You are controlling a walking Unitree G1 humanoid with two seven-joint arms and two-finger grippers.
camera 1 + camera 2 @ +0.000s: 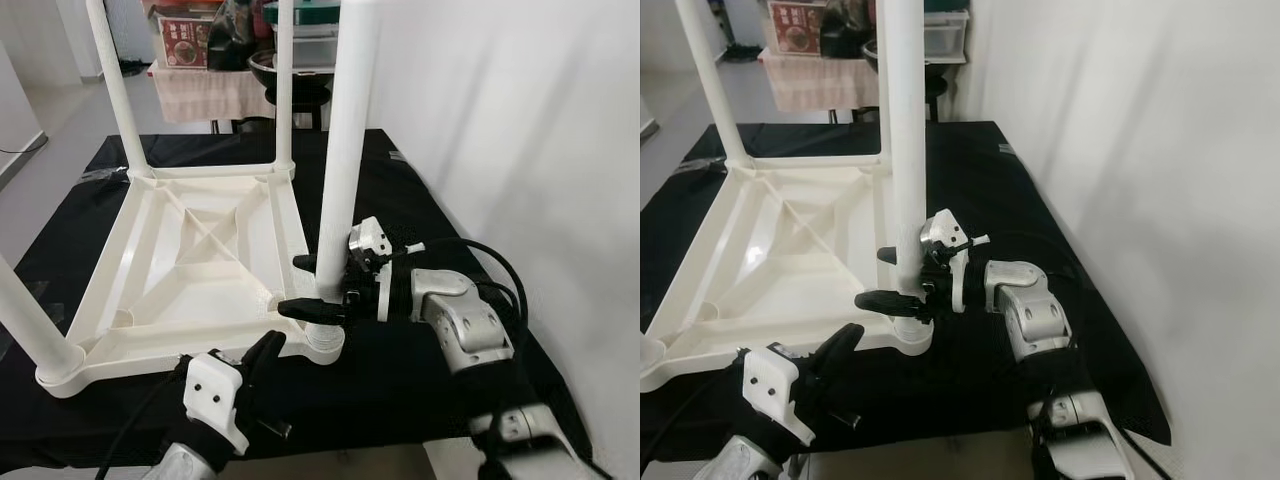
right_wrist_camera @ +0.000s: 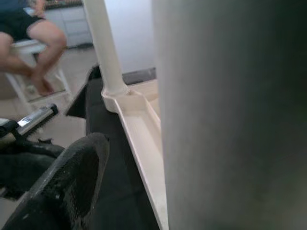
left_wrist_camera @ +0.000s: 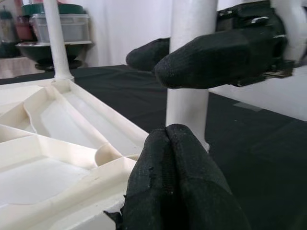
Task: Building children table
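Black cloth (image 1: 420, 385) covers the desk, which stands against a white wall (image 1: 520, 120) on the robot's right. On the cloth lies a white plastic children's table (image 1: 190, 275), turned upside down so that its ribbed underside faces up and its legs point toward the ceiling. Two far legs (image 1: 118, 90) rise from the far corners, another leg (image 1: 30, 320) stands at the near left corner, and the near right leg (image 1: 345, 150) stands upright in its round corner socket (image 1: 322, 345).

The right gripper (image 1: 312, 288) reaches in from the right, level with the desk, and its two black fingers (image 1: 310, 310) lie on either side of the lower part of the near right leg, open around it just above the socket. In the right wrist view the leg (image 2: 230, 115) looms very close beside one fingertip (image 2: 67, 187).

The left gripper (image 1: 262, 362) sits low at the near edge of the desk, just in front of the table's near rim and to the left of the socket. In the left wrist view its fingers (image 3: 177, 187) are pressed together with nothing between them, pointing toward the base of the leg.

Beyond the desk stand a draped stand (image 1: 205, 95) with a red box (image 1: 185, 42) and a dark bowl (image 1: 275, 68). In the right wrist view a person's bare legs (image 2: 41, 43) show on a white stool.
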